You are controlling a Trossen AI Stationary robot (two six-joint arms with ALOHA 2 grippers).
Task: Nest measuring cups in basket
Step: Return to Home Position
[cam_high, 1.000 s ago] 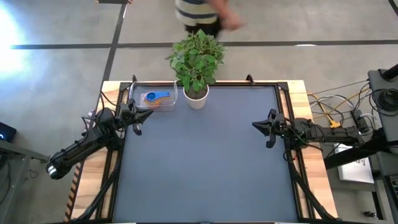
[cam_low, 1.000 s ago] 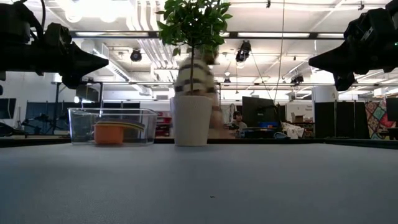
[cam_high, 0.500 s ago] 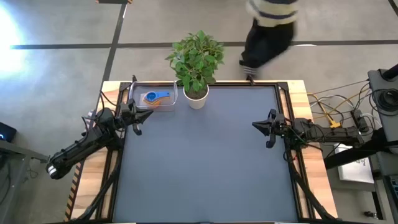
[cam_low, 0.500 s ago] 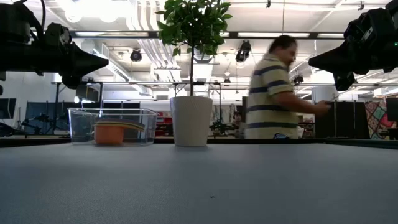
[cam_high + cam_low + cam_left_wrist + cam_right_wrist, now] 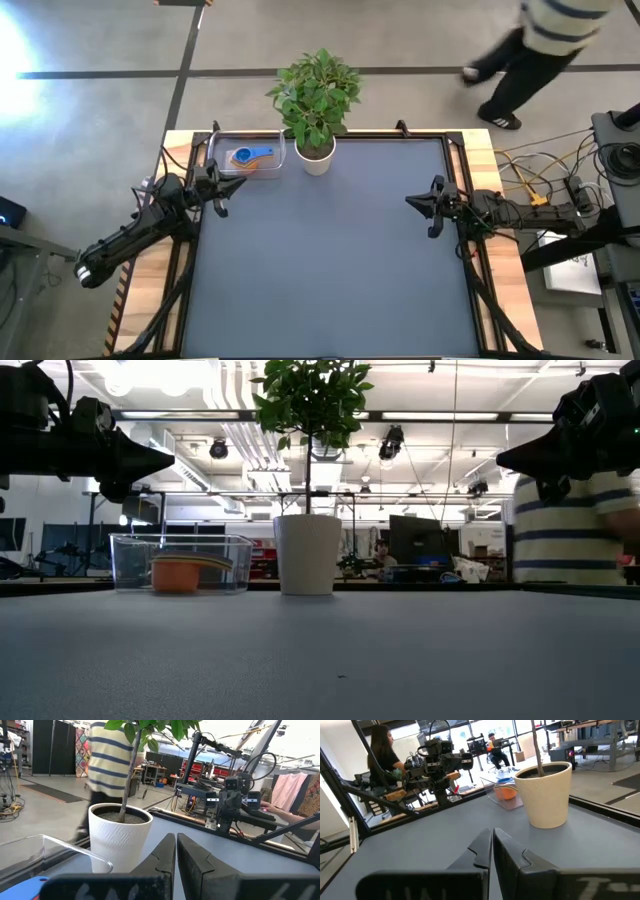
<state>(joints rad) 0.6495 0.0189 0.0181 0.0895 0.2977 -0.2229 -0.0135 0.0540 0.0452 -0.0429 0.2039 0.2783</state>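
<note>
Item one, left gripper (image 5: 220,190): hovers above the table (image 5: 330,270) at its left edge, well left of the white plant pot (image 5: 314,160) and pointed toward it; fingers (image 5: 162,857) drawn together with only a hairline gap, nothing held. Item two, basket (image 5: 215,150): clear tray on the table at the far edge, just left of the plant pot with a small gap between them; it lies just beyond the left gripper, on the pot's side of it, apart from the fingers and lower than them in the low view. Item three, measuring cups (image 5: 243,157): nested in one stack inside the basket, a blue cup uppermost from above, an orange one showing through the clear wall in the low view; the other colours cannot be told. Item four, plant pot: upright at the far edge, holding a leafy green plant (image 5: 316,88). Item five, right gripper (image 5: 415,202): raised over the table's right edge, well right of the plant pot, fingers (image 5: 481,851) pressed close, holding nothing. Item six, a person (image 5: 545,40) in a striped top: on the floor beyond the table, far right of the pot.
</note>
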